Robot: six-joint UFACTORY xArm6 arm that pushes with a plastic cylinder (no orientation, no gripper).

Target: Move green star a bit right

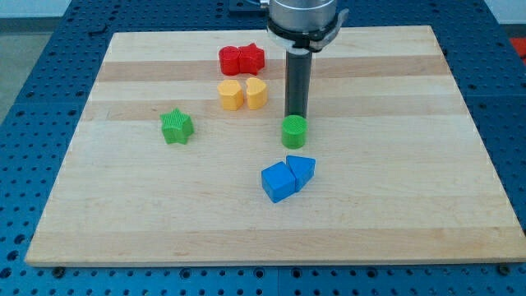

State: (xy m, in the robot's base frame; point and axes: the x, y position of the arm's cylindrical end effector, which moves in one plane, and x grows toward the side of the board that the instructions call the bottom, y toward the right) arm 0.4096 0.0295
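A wooden board point(411, 205) is seen lying on a blue perforated bench point(33, 49). The arm carries no jaws; it ends in a dark rod point(296, 82), so nothing is gripped or held. The rod hangs upright from a grey collar at the view's top, and my tip point(295, 115) is seen just above, toward the view's top of, a green cylinder point(294, 131). Whether the tip touches that cylinder cannot be told, since the cylinder's top edge overlaps the rod's end in this view.

The green star point(176, 127) is placed well to the view's left of the tip, at about the same height on the board, apart from every other block. It is not touched by the tip.

Up and to the left of the tip, two yellow blocks point(242, 94) are set side by side, close together; the right one looks heart-shaped, the left one hexagonal. Further toward the view's top, two red blocks point(242, 59) are seen pressed together, their shapes hard to make out. Below the tip, past the green cylinder, a blue cube point(278, 182) and a blue wedge-like block point(301, 170) are found touching each other.
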